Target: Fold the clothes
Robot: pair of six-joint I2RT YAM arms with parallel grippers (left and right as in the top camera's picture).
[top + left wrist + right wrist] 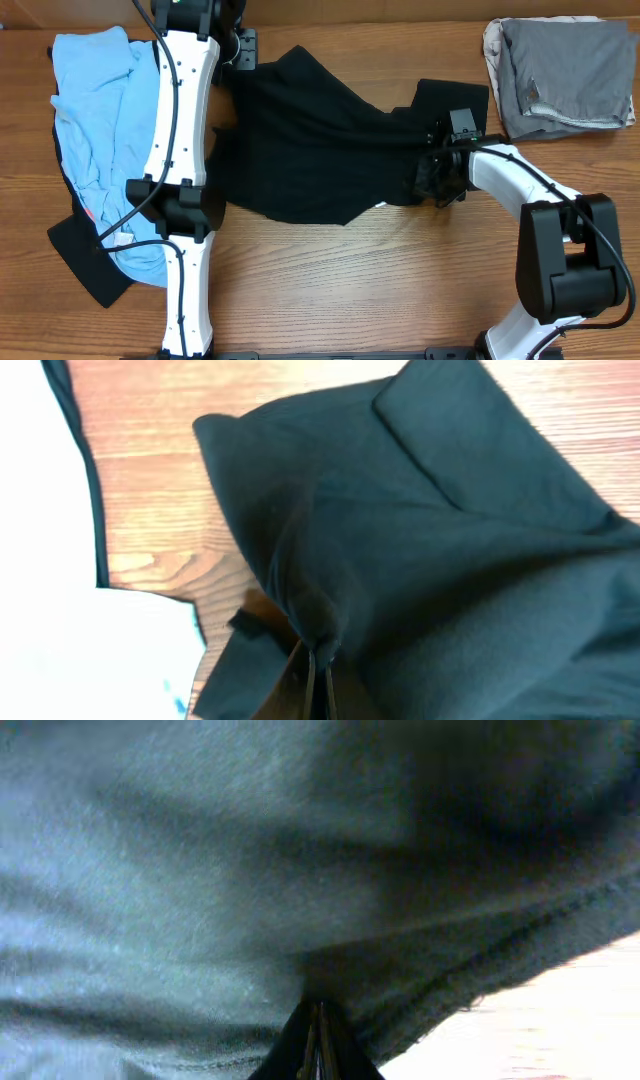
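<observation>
In the overhead view, the black garment [320, 140] is lying crumpled and unevenly spread on the wooden table [350, 290], stretching between the two grippers, with one folded flap sticking out just beyond the right gripper [432, 175] and a loose hem trailing below it. The left gripper [248, 52] is biting into the garment's upper corner, and the right gripper is buried in bunched cloth at the opposite edge. On the far side of the left arm from the black garment, a light blue garment [100, 120] is lying rumpled over another dark piece of cloth [85, 255]. Well away from the right gripper, a folded grey garment [565, 75] is resting on a pale one [492, 45]. In the left wrist view, the fingers [303, 685] are pressing together and pinching a gathered ridge of the black fabric, which is rising from the pinch in soft creases and fanning out ahead, a flat folded panel showing further off; bare wood and the washed-out pale edge of another garment are showing to one side. In the right wrist view, the fingers [298, 1055] are closing tightly on the black cloth, which is filling almost the whole frame as blurred folds, a stitched hem running beside the pinch and a sliver of table showing past it
</observation>
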